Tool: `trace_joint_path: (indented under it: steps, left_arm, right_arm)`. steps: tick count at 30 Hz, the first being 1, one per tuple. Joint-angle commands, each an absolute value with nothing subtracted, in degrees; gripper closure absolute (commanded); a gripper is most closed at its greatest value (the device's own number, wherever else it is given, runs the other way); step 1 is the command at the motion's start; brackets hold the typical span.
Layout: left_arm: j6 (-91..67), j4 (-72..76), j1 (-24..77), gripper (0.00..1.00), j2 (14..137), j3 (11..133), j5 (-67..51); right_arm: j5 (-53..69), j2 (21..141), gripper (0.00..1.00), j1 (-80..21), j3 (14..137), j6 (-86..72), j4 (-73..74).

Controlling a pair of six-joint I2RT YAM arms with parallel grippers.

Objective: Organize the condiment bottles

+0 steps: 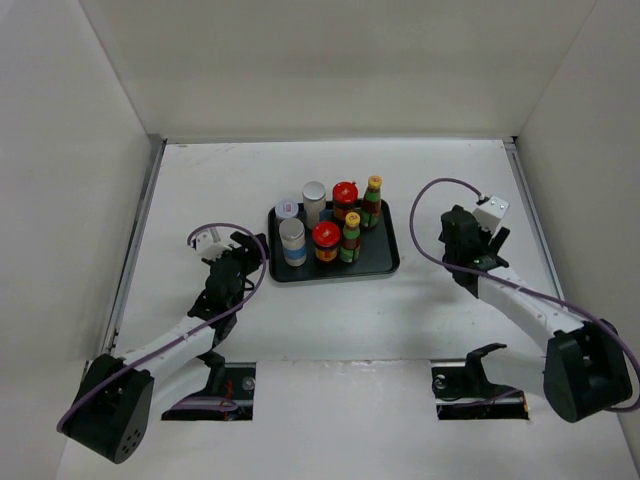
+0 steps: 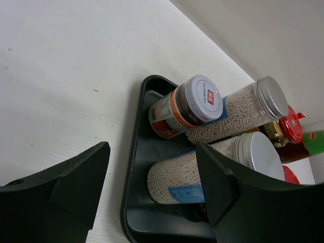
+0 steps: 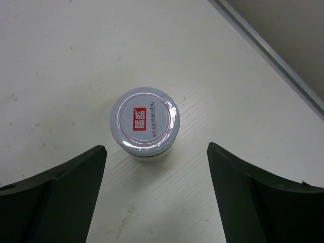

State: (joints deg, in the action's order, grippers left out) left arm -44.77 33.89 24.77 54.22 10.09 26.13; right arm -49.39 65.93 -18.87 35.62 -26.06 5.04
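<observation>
Although 7 of the condiment bottles stand grouped on the tray (image 1: 384, 255), 1 stray jar (image 3: 145, 123), short and pale-lidded with a red label on top, stands upright on the bare table (image 1: 330, 330), off the tray. The right gripper (image 3: 155, 148) hangs directly above it, fingers spread wide with a clear gap at each flank, so nothing is gripped. Such a straddle suits a straight descent and closure on the jar, which is judged to be the step in hand. From the top camera this jar is hidden beneath the right wrist, which sits to the right of the tray and apart from it.

On the tray, 2 rows are formed. The rear row holds a matching pale jar (image 1: 287, 210), the rear shaker (image 1: 314, 200), the rear red jar (image 1: 345, 197) and the rear green bottle (image 1: 372, 203). The front row holds the front shaker (image 1: 292, 243), the front red jar (image 1: 326, 240) and the front green bottle (image 1: 351, 238). Like kinds stand adjacent, presumably the ordering sought.

The left gripper (image 2: 152, 148) hovers just beside the tray's left edge, fingers about half apart and empty, facing the front shaker. This position leaves the right arm's likely route to the tray unobstructed.
</observation>
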Motion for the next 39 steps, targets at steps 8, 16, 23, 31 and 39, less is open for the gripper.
trace_joint_path:
  steps: [8, 16, 23, 31, 39]
  left_arm:
    - [-45.1, 36.9, 24.8, 0.32, 54.2, 9.8, 25.6]
    - [-45.0, 36.8, 24.7, 0.32, 53.7, 9.6, 25.3]
    - [-44.6, 36.6, 24.9, 0.32, 52.9, 9.4, 25.7]
    - [-44.5, 36.8, 25.2, 0.32, 54.0, 9.8, 26.0]
    - [-44.4, 37.1, 25.4, 0.31, 55.1, 10.3, 26.1]
  right_arm:
    - [-40.8, 71.4, 0.15, -13.4, 38.2, -28.4, -0.8]
    - [-39.9, 78.0, 0.23, -11.2, 39.2, -28.1, -7.9]
    - [-43.5, 75.3, 0.51, -14.4, 37.2, -26.5, -12.3]
    - [-44.8, 65.5, 0.54, -25.3, 36.5, -22.5, -10.6]
    - [-40.4, 70.6, 0.54, -37.9, 42.3, -22.3, -14.2]
